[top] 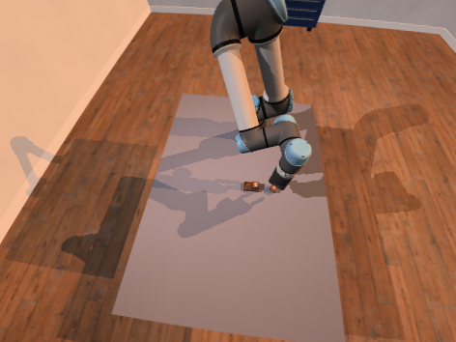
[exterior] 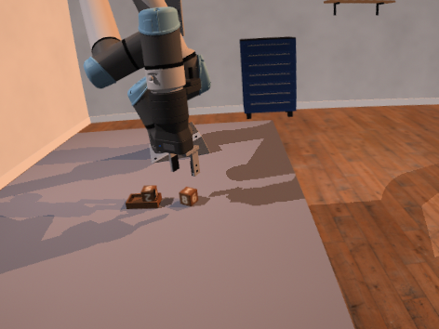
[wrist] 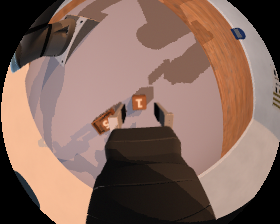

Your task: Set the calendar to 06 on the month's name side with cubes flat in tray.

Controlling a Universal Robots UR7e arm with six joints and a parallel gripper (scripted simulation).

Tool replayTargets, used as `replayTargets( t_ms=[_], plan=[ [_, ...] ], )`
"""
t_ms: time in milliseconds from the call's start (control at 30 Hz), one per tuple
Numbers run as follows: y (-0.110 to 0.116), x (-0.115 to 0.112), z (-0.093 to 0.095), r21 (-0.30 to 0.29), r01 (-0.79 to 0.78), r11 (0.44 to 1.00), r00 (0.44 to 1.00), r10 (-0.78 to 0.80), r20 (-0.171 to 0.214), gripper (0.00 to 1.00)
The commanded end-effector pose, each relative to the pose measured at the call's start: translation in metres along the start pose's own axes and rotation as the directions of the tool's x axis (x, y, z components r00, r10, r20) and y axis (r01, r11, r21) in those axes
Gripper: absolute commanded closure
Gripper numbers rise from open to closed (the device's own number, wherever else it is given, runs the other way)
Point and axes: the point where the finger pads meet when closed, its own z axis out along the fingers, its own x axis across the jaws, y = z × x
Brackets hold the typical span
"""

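Observation:
A brown tray (exterior: 135, 205) (wrist: 95, 124) lies flat on the table. One cube (top: 256, 185) (exterior: 149, 194) (wrist: 105, 123) sits in its right part in the exterior view, with a 2 towards that camera; its top digit looks like a 5. The tray's left part is empty. The other cube (top: 273, 188) (exterior: 188, 196) (wrist: 139, 102) stands on the table right of the tray, apart from it, with an 8 towards the exterior view and a 1 on top. My gripper (exterior: 185, 171) (wrist: 140, 113) is open and empty, above the loose cube. The month's name is not readable.
The grey table mat (top: 232, 271) (exterior: 209, 266) lies under the tray and loose cube. The arm's base plate (exterior: 201, 141) (wrist: 75, 42) is behind them. A blue cabinet (top: 306, 1) (exterior: 268, 75) stands on the wooden floor far beyond the mat.

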Motion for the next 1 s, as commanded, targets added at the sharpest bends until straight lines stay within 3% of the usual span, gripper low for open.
replayTargets(
  t_ms=[0, 533, 967],
  plan=[
    [0.0003, 0.0002, -0.0003, -0.001, 0.000, 1.000, 1.000, 0.000, -0.001, 0.00],
    [-0.0004, -0.0011, -0.0005, -0.001, 0.050, 0.999, 0.999, -0.050, -0.001, 0.00],
    [-0.0028, -0.0060, -0.0013, -0.001, 0.247, 0.969, 0.969, -0.247, -0.001, 0.00]
  ],
)
